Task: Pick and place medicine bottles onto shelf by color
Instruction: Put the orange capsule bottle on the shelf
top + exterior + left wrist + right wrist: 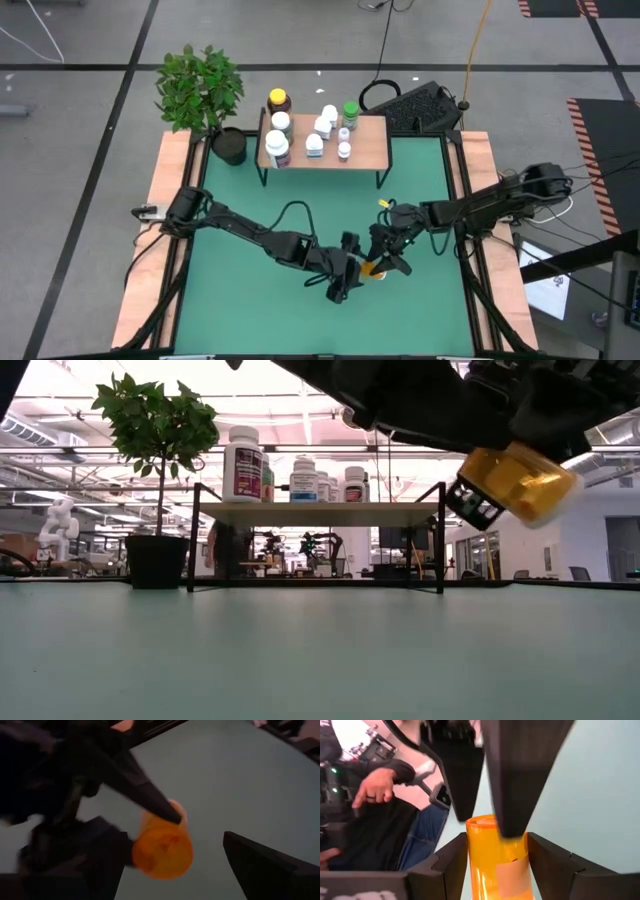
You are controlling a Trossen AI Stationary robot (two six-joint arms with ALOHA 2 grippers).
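Robotics lab: floor tape [588,125], cables [478,40]

Orange bottle [162,851] between spread left claw [200,865] fingers, right claw finger [150,800] touching it

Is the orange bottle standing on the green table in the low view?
No, the orange bottle hangs above the green table, clear of its surface, held among dark fingers near the top of the picture.
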